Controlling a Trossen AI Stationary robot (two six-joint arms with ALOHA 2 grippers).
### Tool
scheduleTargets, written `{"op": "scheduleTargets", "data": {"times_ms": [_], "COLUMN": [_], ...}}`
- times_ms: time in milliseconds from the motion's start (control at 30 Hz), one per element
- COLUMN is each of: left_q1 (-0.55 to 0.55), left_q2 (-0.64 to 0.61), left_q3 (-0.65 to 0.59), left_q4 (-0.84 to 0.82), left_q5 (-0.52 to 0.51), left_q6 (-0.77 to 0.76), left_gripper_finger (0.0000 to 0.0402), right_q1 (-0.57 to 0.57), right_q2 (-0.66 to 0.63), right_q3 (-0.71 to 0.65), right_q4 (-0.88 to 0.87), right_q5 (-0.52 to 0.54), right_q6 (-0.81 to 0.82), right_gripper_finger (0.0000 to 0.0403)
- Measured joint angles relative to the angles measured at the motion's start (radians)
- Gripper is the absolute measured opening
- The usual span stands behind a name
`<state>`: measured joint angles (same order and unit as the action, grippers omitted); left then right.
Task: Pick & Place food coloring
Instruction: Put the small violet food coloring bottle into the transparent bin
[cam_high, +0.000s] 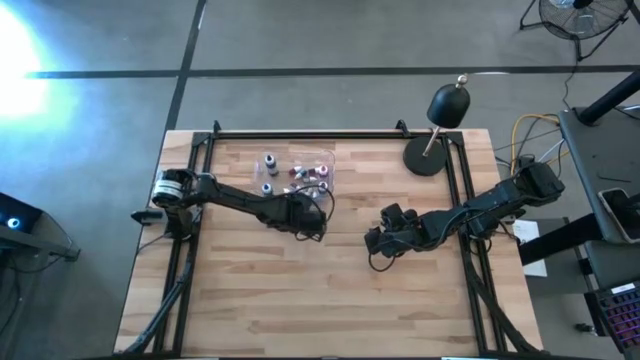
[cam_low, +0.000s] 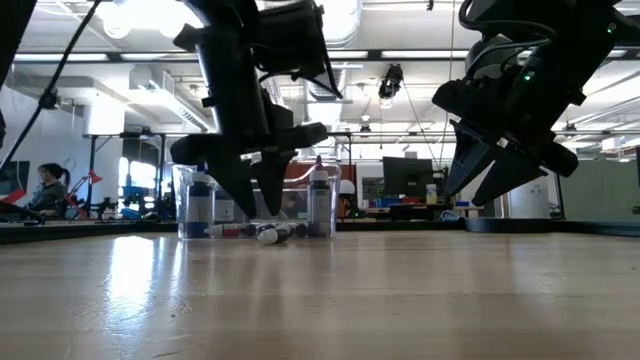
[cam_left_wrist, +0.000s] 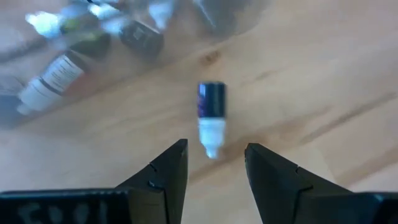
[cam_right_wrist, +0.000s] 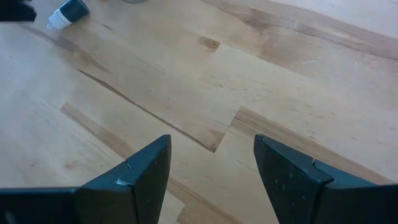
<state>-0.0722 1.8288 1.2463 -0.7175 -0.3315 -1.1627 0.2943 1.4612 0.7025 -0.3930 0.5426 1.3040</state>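
A small food coloring bottle (cam_left_wrist: 211, 115) with a dark blue body and a white cap lies on its side on the wood, cap toward my left gripper (cam_left_wrist: 214, 163). That gripper is open and stands just short of the bottle, above the table (cam_low: 262, 200). More bottles (cam_left_wrist: 62, 74) lie and stand in and around the clear tray (cam_high: 305, 170) beyond it. My right gripper (cam_right_wrist: 211, 168) is open over bare wood right of centre (cam_high: 380, 238); the loose bottle (cam_right_wrist: 68, 12) shows far off in its view.
A black lamp with a round base (cam_high: 430, 155) stands at the far right of the table. A black frame rail (cam_high: 300, 133) runs along the far edge, with rails down both sides. Bare wood (cam_high: 320, 300) fills the near half of the table.
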Motion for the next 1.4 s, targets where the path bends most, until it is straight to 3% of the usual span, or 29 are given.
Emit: {"op": "scheduleTargets", "data": {"times_ms": [233, 933, 1400], "left_q1": [-0.036, -0.004, 0.014], "left_q2": [0.000, 0.070, 0.079], "left_q3": [-0.004, -0.028, -0.043], "left_q4": [0.010, 0.117, 0.126], "left_q5": [-0.034, -0.097, -0.042], "left_q6": [-0.025, 0.044, 0.008], "left_gripper_finger": [0.0135, 0.0135, 0.0134], "right_q1": [0.000, 0.002, 0.003], "right_q2": [0.000, 0.000, 0.000], "right_q3": [0.000, 0.000, 0.000], "right_q4": [0.000, 0.001, 0.000], "right_q5": [0.000, 0.000, -0.021], "right_q6": [0.023, 0.061, 0.073], "right_gripper_finger": [0.0224, 0.0224, 0.0224]}}
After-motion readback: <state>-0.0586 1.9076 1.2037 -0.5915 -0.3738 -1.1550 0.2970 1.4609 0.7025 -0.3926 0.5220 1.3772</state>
